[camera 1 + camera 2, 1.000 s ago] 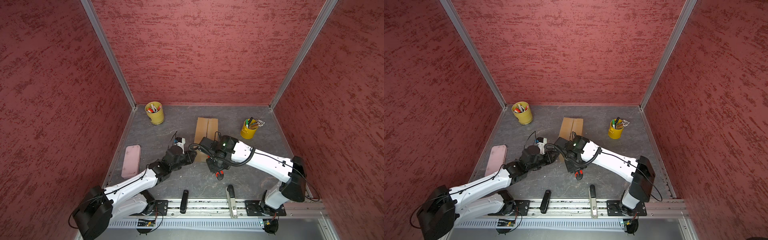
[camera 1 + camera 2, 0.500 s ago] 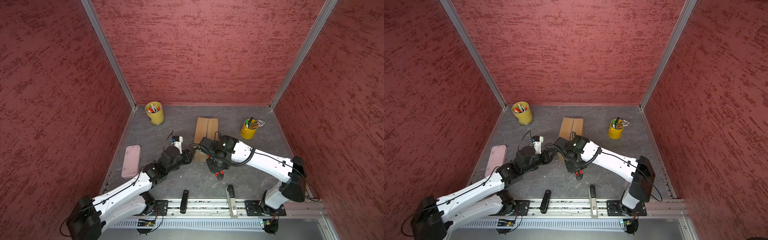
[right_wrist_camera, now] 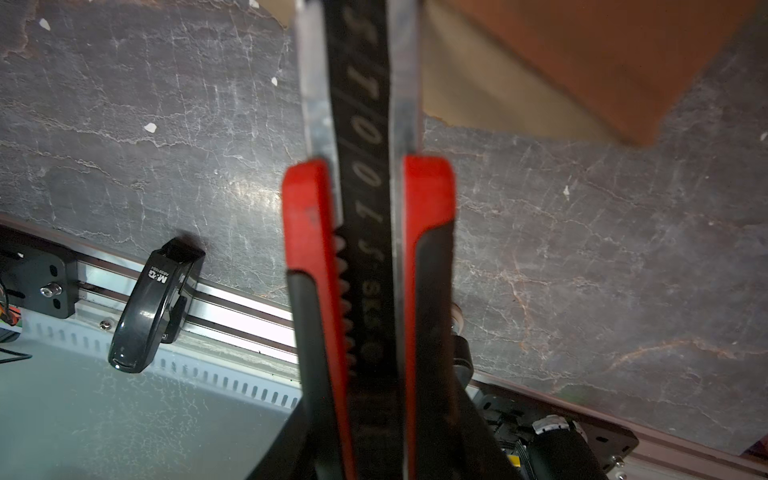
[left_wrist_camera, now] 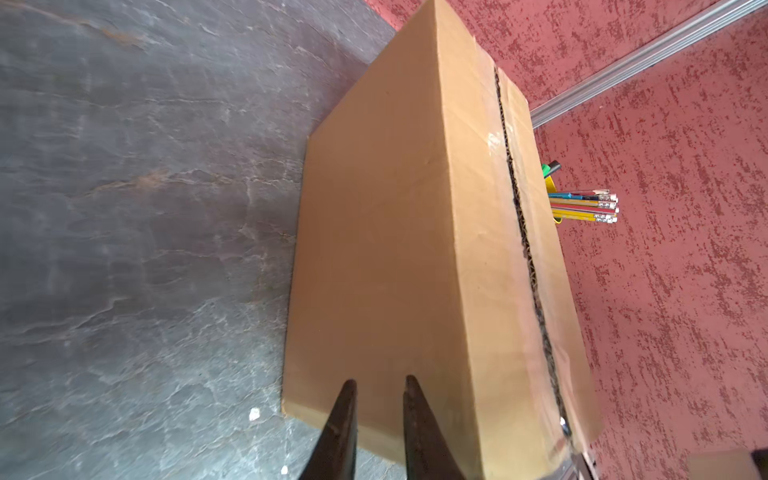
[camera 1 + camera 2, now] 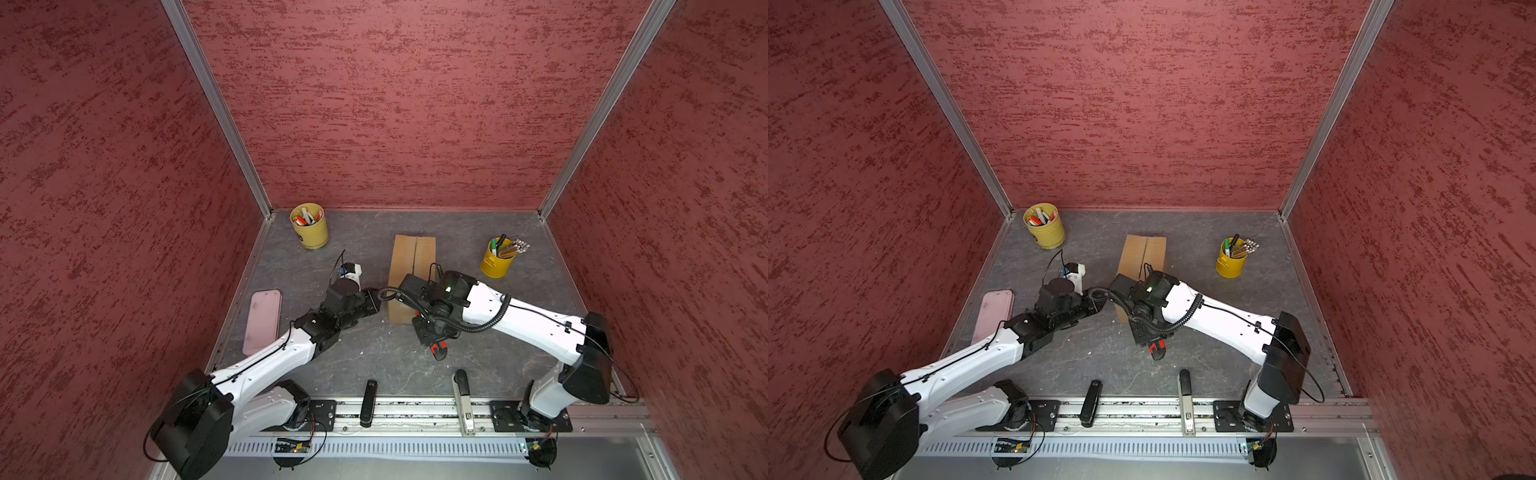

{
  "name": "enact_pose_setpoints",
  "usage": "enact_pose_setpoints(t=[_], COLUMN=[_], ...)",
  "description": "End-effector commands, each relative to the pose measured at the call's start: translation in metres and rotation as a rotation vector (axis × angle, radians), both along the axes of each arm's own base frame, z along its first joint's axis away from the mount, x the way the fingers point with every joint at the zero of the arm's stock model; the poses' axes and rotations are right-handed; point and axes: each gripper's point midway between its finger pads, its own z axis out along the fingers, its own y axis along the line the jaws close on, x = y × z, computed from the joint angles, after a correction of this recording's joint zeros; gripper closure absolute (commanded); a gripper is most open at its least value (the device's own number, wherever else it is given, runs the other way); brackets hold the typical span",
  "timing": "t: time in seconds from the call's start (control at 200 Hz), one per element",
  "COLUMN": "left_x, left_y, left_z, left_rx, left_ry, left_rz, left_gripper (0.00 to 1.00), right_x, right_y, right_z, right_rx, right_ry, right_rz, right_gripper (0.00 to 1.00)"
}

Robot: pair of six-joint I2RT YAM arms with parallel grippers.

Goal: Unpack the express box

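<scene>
The express box (image 5: pixel 412 259) (image 5: pixel 1142 253) is a brown carton lying flat at mid-table, its flaps closed along a centre seam. My left gripper (image 5: pixel 378 296) (image 4: pixel 379 399) is slightly open, with a small gap between its dark fingers and nothing in it. Its tips sit at the box's (image 4: pixel 395 249) near left side. My right gripper (image 5: pixel 434 338) (image 3: pixel 382 415) is shut on a red-and-black utility knife (image 3: pixel 365 208) (image 5: pixel 439 348). It hangs just in front of the box's near end. The blade's tip runs out of the right wrist view near the box corner (image 3: pixel 582 62).
Two yellow pen cups stand at the back, one on the left (image 5: pixel 309 226) and one on the right (image 5: pixel 498 259). A pink case (image 5: pixel 262 322) lies by the left wall. A black stapler (image 5: pixel 368 397) (image 3: pixel 153 307) and a grey tool (image 5: pixel 463 399) rest at the front rail.
My left arm has stretched out further forward, while its gripper stays at the box's near left side. The right arm and the knife have not moved.
</scene>
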Motion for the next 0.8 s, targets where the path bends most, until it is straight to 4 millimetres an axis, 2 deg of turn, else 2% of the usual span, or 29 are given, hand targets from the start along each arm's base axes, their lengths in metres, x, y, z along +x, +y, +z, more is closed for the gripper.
enact_pose_setpoints(t=[0.0, 0.401, 0.792], left_x=[0.006, -0.019, -0.034], left_y=[-0.019, -0.052, -0.07], left_z=[0.021, 0.018, 0.02], left_rx=[-0.041, -0.048, -0.063], left_ry=[-0.069, -0.067, -0.074], left_rz=[-0.053, -0.12, -0.159], left_gripper=[0.79, 0.79, 0.79], right_x=[0.004, 0.003, 0.005], right_y=[0.008, 0.011, 0.015], right_z=[0.006, 0.008, 0.006], right_rx=[0.039, 0.054, 0.057], right_ry=[-0.008, 0.004, 0.009], right_rz=[-0.001, -0.005, -0.004], right_gripper=[1.0, 1.0, 1.0])
